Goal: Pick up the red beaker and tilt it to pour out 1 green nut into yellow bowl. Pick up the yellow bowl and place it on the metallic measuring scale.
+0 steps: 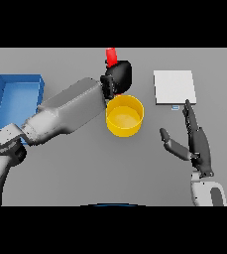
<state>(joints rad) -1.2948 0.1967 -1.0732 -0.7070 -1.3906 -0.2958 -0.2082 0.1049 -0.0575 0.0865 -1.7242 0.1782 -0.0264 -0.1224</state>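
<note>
Now the left hand reaches across the grey worktop from the left side, its fingers curled round the red beaker, which pokes up above the dark hand. Only the beaker's upper part shows; the rest is hidden by the hand, so its tilt is hard to judge. Hand and beaker sit just behind the far rim of the yellow bowl, which stands on the worktop near the middle, touching or nearly touching the wrist. No nut lies in the bowl. The scale, a pale square plate, lies to the right of the bowl, apart from it. The right hand rests in front of the scale, fingers straight and pointing toward it, thumb spread out to the side. A blue tray sits at the far left edge.
</note>
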